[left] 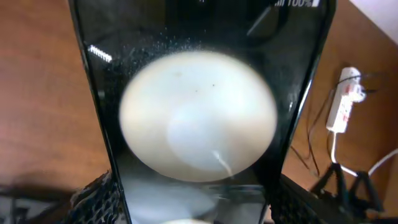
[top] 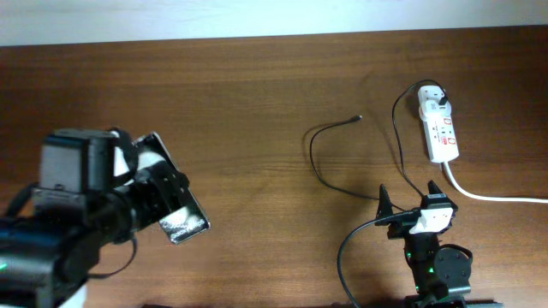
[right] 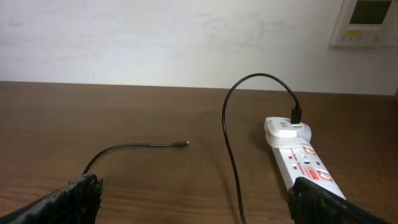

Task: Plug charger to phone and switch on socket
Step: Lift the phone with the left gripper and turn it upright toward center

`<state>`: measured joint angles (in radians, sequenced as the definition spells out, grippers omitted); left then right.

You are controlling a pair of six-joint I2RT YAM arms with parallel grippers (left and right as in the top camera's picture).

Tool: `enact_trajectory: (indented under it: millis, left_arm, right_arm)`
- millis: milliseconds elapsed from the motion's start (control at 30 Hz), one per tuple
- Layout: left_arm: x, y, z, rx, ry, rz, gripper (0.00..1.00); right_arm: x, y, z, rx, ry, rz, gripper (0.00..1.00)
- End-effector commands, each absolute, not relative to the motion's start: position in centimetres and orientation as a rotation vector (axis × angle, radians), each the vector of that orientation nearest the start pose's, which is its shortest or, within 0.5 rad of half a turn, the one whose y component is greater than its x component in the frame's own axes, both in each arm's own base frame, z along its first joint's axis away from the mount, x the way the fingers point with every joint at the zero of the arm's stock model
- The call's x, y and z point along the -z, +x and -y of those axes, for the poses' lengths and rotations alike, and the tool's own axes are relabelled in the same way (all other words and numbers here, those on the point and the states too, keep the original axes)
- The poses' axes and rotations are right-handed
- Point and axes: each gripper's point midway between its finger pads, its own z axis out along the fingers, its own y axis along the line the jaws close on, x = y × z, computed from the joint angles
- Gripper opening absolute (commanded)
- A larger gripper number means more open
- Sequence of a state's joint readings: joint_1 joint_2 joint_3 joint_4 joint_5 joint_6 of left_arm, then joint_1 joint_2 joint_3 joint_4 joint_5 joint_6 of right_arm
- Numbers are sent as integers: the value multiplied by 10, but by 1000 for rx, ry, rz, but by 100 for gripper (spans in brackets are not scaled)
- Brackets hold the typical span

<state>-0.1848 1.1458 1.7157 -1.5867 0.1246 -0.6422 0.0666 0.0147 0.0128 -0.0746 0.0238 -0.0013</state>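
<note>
Now your left gripper (top: 164,195) clamps the phone (top: 183,217), raised at left; your right gripper (top: 409,198) gapes empty, near right. Open table (top: 257,103) surrounds the charger (top: 318,174) tip; its adapter fills the far-right socket (top: 442,135).

Brown wooden table (top: 257,103), white wall (right: 155,37), wall-mounted control panel (right: 367,22)

Bright rm; blurry glare on phone (left: 199,112)

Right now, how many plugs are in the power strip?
1: the charger's white adapter sits at the far end of the power strip, black cable rising from it. The right wrist view hides the strip's near end behind a finger, but overhead shows no other plug.
</note>
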Motion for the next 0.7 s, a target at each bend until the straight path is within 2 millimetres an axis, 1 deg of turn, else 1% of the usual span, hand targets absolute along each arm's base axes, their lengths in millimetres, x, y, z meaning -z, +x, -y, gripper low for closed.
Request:
enact_trajectory:
  millis: [0,33,67,133,167,233,400,467,533,600,667]
  left_arm:
    - [-293,211,66,479,-661,-2640,59]
    - [-278,217,72,512,-659,-2666,59]
    - [-258,228,87,601,-643,-2696,59]
    - [-233,239,103,713,-645,-2728,58]
    - [-216,243,109,752,-691,-2748,58]
    - [-190,253,121,837,-768,-2776,58]
    - [-160,270,156,1120,-846,-2842,57]
    - [-148,275,160,1141,-868,-2876,58]
    - [-126,277,165,1152,-925,-2947,58]
    - [-112,280,169,1177,-943,-2985,58]
    - [-106,284,181,1312,-879,-2998,59]
  right_arm:
    - [-155,246,-14,-34,-46,-1651,99]
    - [-155,246,-14,-34,-46,-1651,98]
    - [-155,246,-14,-34,-46,-1651,99]
    - [-155,246,-14,-34,-46,-1651,99]
    - [-155,246,-14,-34,-46,-1651,99]
    - [-155,246,-14,-34,-46,-1651,99]
    - [-155,246,-14,-34,-46,-1651,99]
    - [-155,246,-14,-34,-46,-1651,99]
    - [-155,246,-14,-34,-46,-1651,99]
    - [-155,246,-14,-34,-46,-1651,99]
    - [-155,246,-14,-34,-46,-1651,99]
